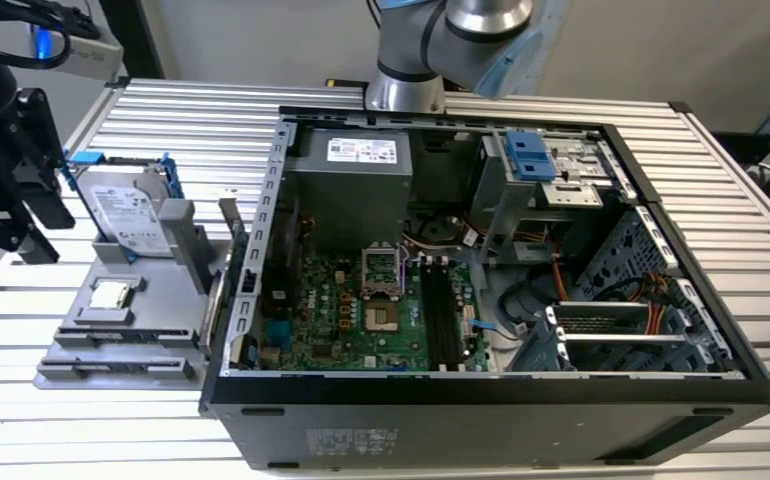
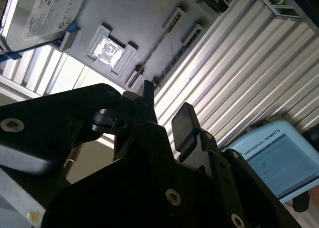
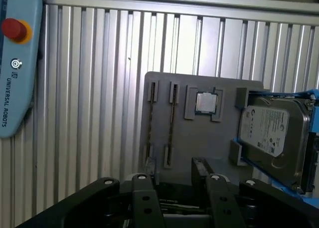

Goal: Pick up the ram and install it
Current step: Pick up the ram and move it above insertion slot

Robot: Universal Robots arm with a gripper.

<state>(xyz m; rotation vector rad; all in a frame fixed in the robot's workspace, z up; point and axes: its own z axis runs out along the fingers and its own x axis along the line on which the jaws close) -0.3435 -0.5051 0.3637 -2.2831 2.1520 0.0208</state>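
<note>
The ram (image 3: 170, 123) stands on edge as a thin dark strip in the slots of a grey holder plate (image 3: 214, 143); in the second wrist view the ram (image 2: 154, 53) shows as a thin line on that plate. My gripper (image 3: 174, 188) hovers beside the plate, open, with nothing between its black fingers (image 3: 142, 190) and apart from the ram. In the exterior view the gripper (image 1: 32, 200) hangs at the far left, next to the holder plate (image 1: 158, 325). The open computer case (image 1: 258, 300) shows the motherboard with its long black memory slots (image 1: 439, 315).
On the holder plate lie a silver hard drive (image 3: 271, 133) in a blue bracket and a small square processor (image 3: 204, 102). A blue teach pendant (image 3: 15, 63) lies on the ribbed metal table (image 3: 89, 88). The case walls stand high on the plate's side toward the exterior view's right.
</note>
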